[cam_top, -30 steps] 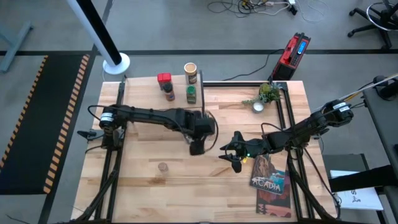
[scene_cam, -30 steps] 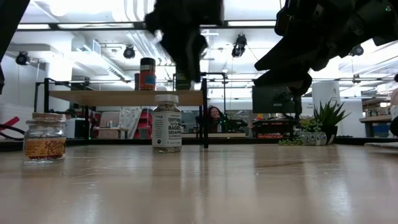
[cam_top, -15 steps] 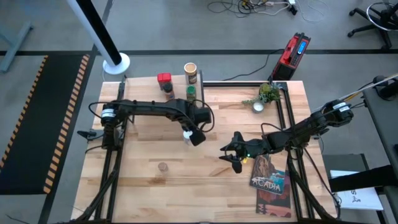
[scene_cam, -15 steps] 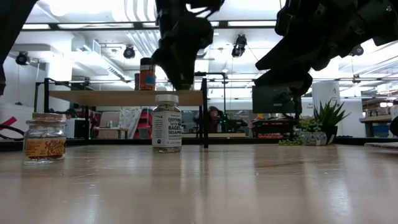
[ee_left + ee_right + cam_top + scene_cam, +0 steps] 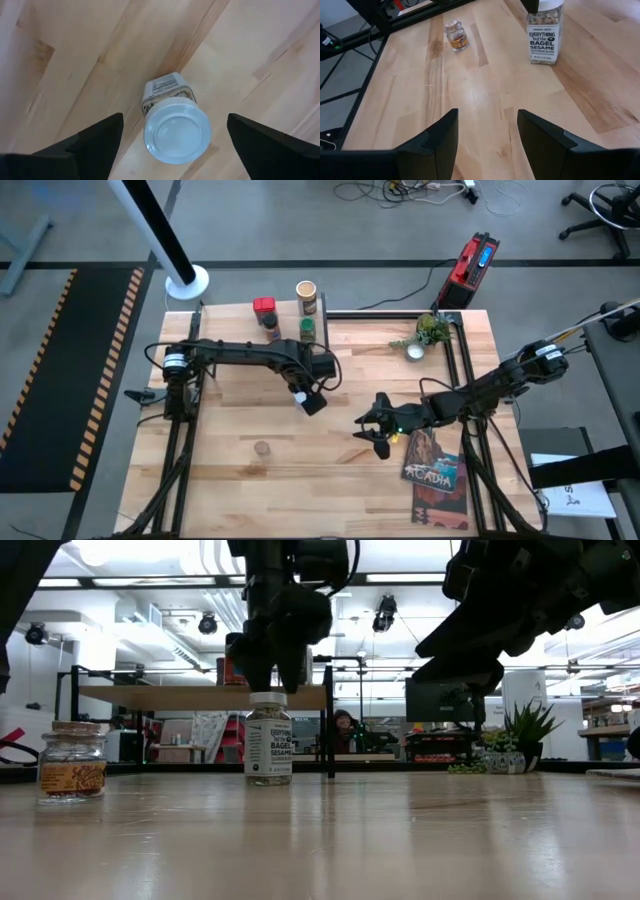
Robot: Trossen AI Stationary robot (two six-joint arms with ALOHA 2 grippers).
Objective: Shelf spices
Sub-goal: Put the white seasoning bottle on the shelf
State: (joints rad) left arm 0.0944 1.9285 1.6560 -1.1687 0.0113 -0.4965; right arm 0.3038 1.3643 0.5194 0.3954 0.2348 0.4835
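The white-capped clear jar (image 5: 175,125) is seen upright near the middle of the tabletop (image 5: 230,470), directly beneath the left gripper (image 5: 170,137), which hangs just above the cap without touching it. The fingers (image 5: 95,140) are spread wide, one at nine o'clock and one at three o'clock of the cap, and nothing is held between them. In the low view the same jar (image 5: 268,738) is shown with seeds inside and a label reading "Everything but the Bagel Sesame", the dark gripper (image 5: 268,658) poised over its cap.

The brown jar (image 5: 262,448) is found at about seven o'clock of the white-capped jar, well apart from it; in the low view it (image 5: 71,762) is seen filled with something brownish, under a lid that looks cork-coloured. On the shelf (image 5: 285,315), at twelve o'clock of the white-capped jar along the far edge, the red square tin (image 5: 263,306), the tan canister (image 5: 306,291) and the green-lidded jar (image 5: 307,330) are gathered; what they contain cannot be told.

The right gripper (image 5: 372,430) is kept low at three o'clock of the white-capped jar, well apart, its fingers (image 5: 440,140) parted and empty. Beside it at five o'clock the "Acadia" book (image 5: 435,468) lies flat, and a small plant (image 5: 430,332) stands at the far right corner. Beyond the table a grey floor, cables and a red device (image 5: 472,265) are visible.
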